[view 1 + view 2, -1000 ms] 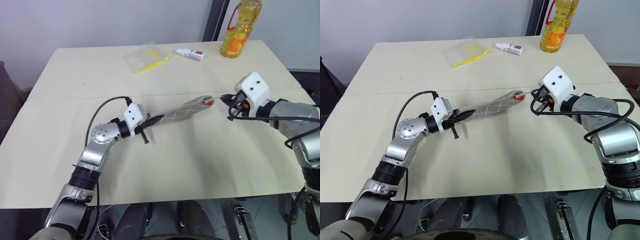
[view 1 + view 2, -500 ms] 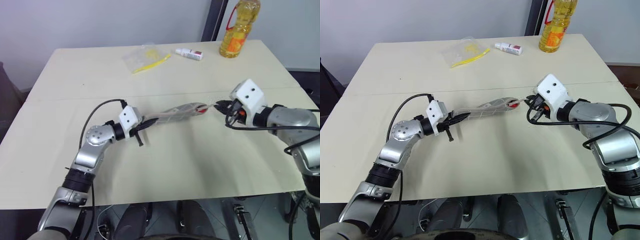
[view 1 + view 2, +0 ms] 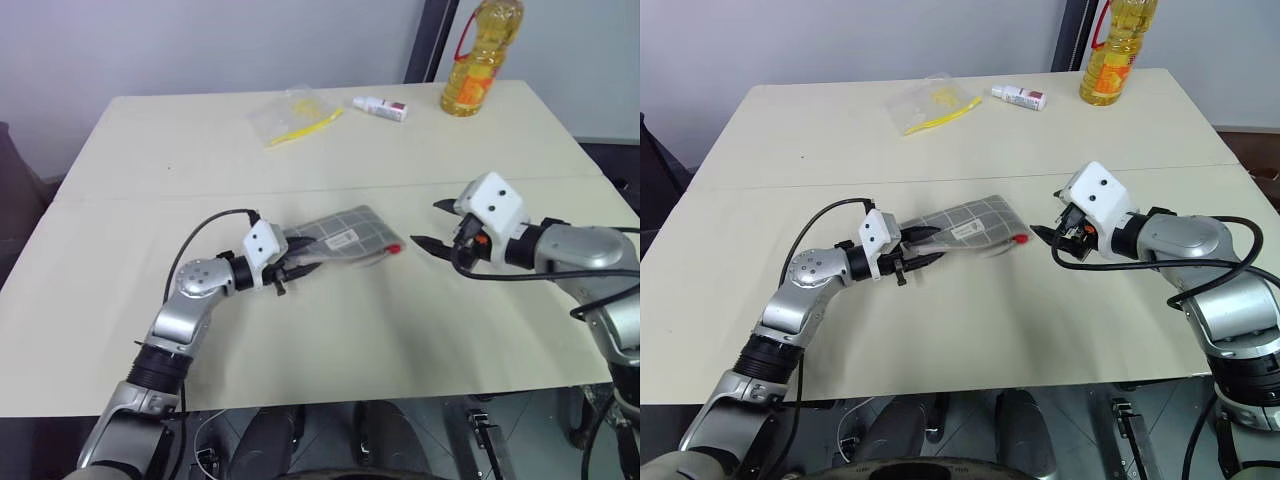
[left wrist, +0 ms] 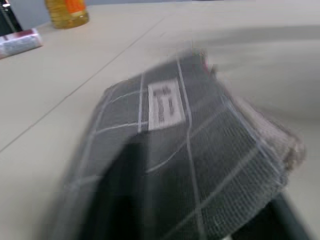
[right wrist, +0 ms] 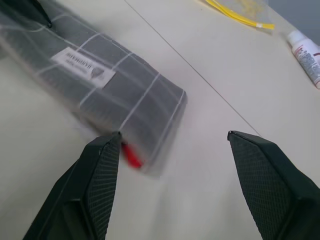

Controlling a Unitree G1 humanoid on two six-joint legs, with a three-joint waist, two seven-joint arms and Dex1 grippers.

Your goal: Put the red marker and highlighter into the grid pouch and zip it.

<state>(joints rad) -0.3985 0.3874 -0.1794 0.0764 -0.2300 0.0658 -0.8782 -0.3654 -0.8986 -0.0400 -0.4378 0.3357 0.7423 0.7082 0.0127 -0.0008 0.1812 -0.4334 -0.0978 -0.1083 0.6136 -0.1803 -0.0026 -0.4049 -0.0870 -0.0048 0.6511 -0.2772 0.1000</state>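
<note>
We saw our right tool released, its fingers spread just off the grid pouch, near the red tip poking from that end. Our left tool looked partly open too, at the other end. The pouch was still above the bench, between that tool's fingers. Its white label carried print too small to read.

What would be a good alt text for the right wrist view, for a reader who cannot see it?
A flat grey fabric pouch with white grid lines hangs above a beige table, a red tip showing at its near end. The right hand hovers before it, its two black fingers spread wide, holding nothing.
</note>
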